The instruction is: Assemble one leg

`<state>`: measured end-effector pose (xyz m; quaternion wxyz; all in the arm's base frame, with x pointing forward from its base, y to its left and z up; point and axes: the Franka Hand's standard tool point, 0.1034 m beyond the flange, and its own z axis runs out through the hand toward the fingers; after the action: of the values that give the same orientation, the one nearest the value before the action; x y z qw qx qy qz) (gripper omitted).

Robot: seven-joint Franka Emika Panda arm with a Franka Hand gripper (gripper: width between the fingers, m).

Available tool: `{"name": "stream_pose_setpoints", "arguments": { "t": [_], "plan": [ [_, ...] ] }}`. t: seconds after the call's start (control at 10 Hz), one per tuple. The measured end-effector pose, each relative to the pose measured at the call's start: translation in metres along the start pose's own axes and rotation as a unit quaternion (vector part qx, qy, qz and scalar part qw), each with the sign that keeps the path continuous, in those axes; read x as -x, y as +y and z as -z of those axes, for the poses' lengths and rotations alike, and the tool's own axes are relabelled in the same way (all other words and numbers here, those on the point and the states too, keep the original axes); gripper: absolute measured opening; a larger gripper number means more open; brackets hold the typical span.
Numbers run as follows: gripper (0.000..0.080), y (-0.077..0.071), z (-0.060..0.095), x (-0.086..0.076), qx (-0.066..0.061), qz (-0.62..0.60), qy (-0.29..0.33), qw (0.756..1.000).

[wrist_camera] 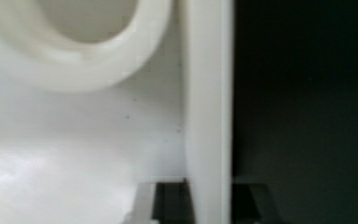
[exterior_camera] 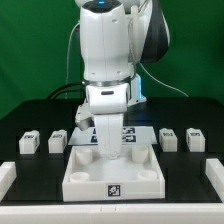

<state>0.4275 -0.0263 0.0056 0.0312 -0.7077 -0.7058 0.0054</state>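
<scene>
My gripper (exterior_camera: 108, 142) is down at the far wall of the large white tray (exterior_camera: 112, 180), which has round corner sockets. In the wrist view the two dark fingers (wrist_camera: 172, 203) stand on either side of the tray's thin upright wall (wrist_camera: 206, 100), touching it, so the gripper (wrist_camera: 211, 198) is shut on that wall. One round socket (wrist_camera: 78, 45) shows beside it. Two small white legs with tags, one (exterior_camera: 30, 141) and another (exterior_camera: 58, 140), lie at the exterior view's left. Two more, one (exterior_camera: 168, 137) and another (exterior_camera: 194, 138), lie at its right. None is held.
White border pieces lie at the table's left edge (exterior_camera: 5, 176) and right edge (exterior_camera: 215, 176). The arm's body hides the middle of the area behind the tray. A green backdrop stands behind the black table.
</scene>
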Motion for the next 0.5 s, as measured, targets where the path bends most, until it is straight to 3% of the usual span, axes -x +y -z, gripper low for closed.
{"name": "stream_pose_setpoints", "arguments": {
  "t": [0.5],
  "plan": [
    [0.0052, 0.0017, 0.0007, 0.0001, 0.004, 0.000, 0.000, 1.000]
  ]
}}
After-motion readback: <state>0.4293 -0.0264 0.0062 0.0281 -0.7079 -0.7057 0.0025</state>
